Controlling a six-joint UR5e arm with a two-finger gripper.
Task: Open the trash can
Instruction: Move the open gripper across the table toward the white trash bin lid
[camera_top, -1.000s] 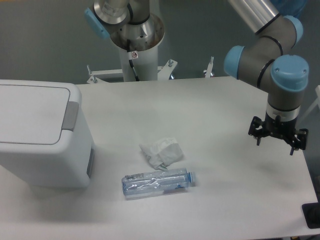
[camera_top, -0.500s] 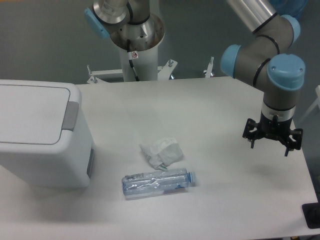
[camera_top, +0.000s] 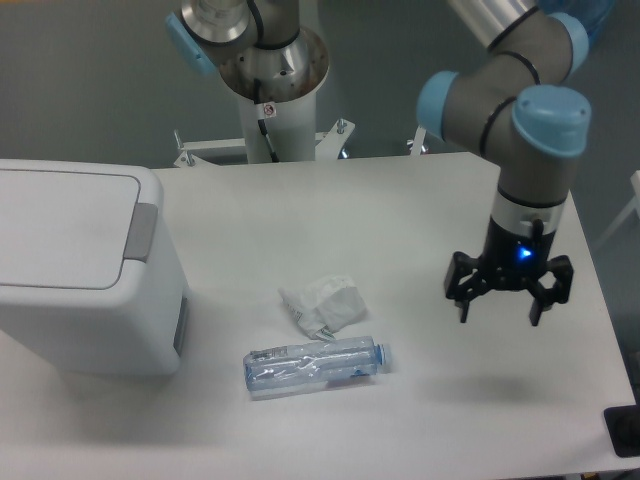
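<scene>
Over the last second the gripper (camera_top: 497, 304) had travelled leftward from the right edge of the table (camera_top: 420, 210) and sunk lower in view, its wrist turned so that a blue indicator light now showed on its body. Its fingers were spread wide with nothing between them. That drift suggested the approach toward the trash can (camera_top: 85, 270) had only begun, since the hand remained well apart from it, across most of the tabletop. The trash can stood at the left edge of the table, its flat white lid (camera_top: 60, 228) down and the grey latch tab (camera_top: 141, 232) on its right side untouched, so the opening itself was not yet started. Between hand and bin lay a crumpled white wrapper (camera_top: 324, 305) and, just in front of it, a clear plastic bottle (camera_top: 315, 366) on its side; both sat low, and a path carried above them should probably clear them.
</scene>
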